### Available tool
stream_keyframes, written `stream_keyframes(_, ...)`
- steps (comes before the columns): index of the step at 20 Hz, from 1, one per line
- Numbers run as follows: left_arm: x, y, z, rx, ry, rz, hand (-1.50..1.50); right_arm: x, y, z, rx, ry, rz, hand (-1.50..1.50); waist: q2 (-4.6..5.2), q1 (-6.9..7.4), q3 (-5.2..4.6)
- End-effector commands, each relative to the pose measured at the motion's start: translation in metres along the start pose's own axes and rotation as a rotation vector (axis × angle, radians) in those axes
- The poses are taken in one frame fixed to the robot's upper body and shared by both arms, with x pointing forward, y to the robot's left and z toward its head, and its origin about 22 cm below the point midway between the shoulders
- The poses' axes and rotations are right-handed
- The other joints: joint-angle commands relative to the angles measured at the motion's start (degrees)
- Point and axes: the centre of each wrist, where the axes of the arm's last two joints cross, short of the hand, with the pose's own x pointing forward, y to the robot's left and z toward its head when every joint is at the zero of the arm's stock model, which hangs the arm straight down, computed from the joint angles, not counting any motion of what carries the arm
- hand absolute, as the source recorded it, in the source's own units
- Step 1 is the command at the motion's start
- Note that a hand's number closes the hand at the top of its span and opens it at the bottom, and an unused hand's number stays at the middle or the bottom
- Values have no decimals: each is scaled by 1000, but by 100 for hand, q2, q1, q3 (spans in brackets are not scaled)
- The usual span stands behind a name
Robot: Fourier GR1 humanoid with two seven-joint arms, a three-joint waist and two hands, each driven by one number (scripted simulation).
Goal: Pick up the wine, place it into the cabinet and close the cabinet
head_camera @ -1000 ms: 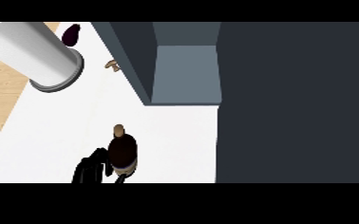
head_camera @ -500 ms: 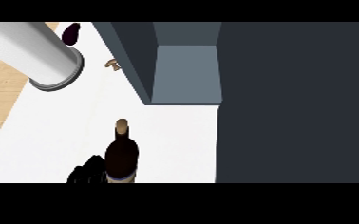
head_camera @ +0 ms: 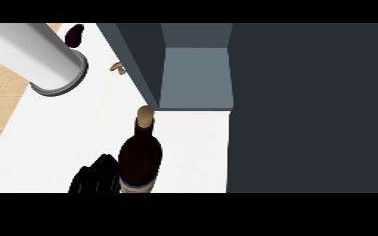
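The left hand is showing at 7 o'clock, at the lower edge of the view, its black fingers curling against the lower body of the wine bottle and seemingly holding it up off the white counter; how far they wrap round is hidden behind the glass. The bottle is pointing its cork toward 12 o'clock, and that cork is sitting just beside the near corner of the cabinet. This is probably where trouble is waiting: pushed straight on, the neck could be catching the cabinet's left wall and tipping in the fingers. The paler opening is lying at 1 o'clock, so the bottle likely needs shifting that way first. At 3 o'clock a large dark panel is filling the view (door or cabinet front, it cannot be told), leaving little room there. Open counter is lying toward 9 o'clock, though a grey cylinder is crowding 10 o'clock, with a small tan thing near the wall.
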Motion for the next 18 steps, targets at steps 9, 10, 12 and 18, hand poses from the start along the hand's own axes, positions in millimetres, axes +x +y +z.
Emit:
stream_keyframes(9,31,-63,-72,9,-28,3,150,1,-9,-5,-1,6,3,-150,7,-24,-3)
stream_keyframes(10,27,-77,-89,-8,-48,4,150,-3,0,-4,13,4,-6,-150,9,-40,-3)
stream_keyframes(12,40,-70,-89,-18,-46,-11,150,-12,9,9,-1,11,-4,-150,4,-32,-3)
stream_keyframes(18,28,-104,-115,15,-82,-80,150,-12,-13,-1,1,0,7,-150,7,-34,-3)
